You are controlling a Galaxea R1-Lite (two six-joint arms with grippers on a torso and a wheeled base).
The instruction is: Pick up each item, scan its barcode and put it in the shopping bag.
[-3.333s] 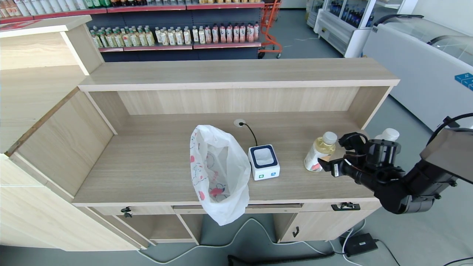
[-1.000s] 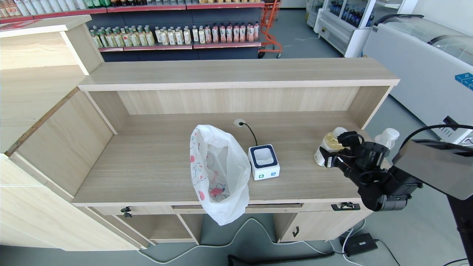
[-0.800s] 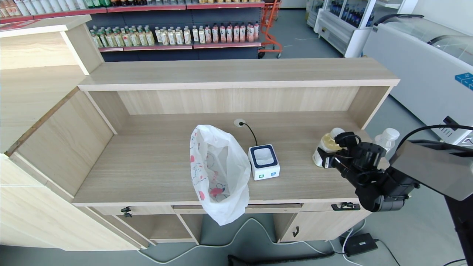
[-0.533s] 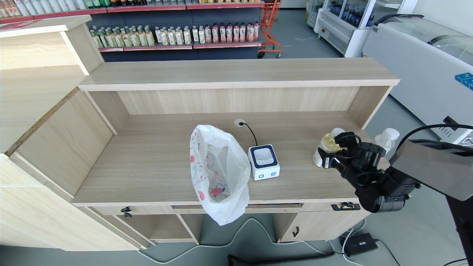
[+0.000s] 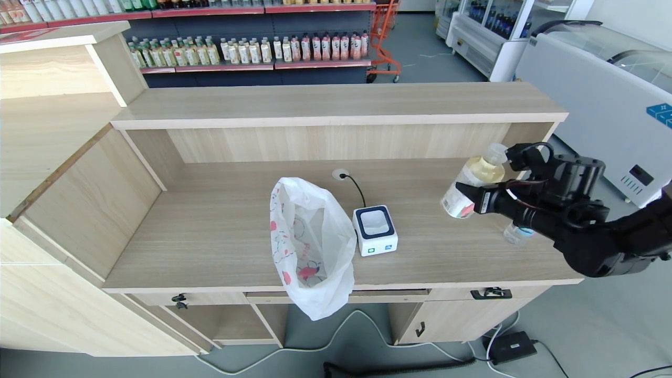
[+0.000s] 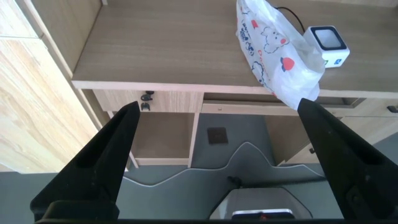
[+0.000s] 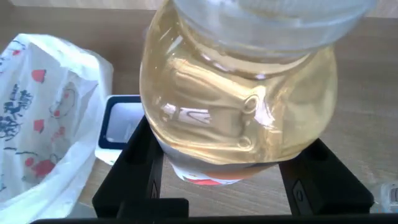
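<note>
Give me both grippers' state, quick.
Left gripper: open, holding nothing.
Right gripper: closed on the yellow-drink bottle, held above the counter.

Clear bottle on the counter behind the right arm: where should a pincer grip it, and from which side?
Probably mid-body on the clear bottle, coming in level from the front of the counter: it looks round and upright, though the arm hides its top. The right pincer is shut on the yellow drink bottle.

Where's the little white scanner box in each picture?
Head view: scanner on the counter, beside the bag.
Left wrist view: scanner beside the bag.
Right wrist view: scanner between bag and held bottle, partly hidden.
Shared landmark: the bag.
</note>
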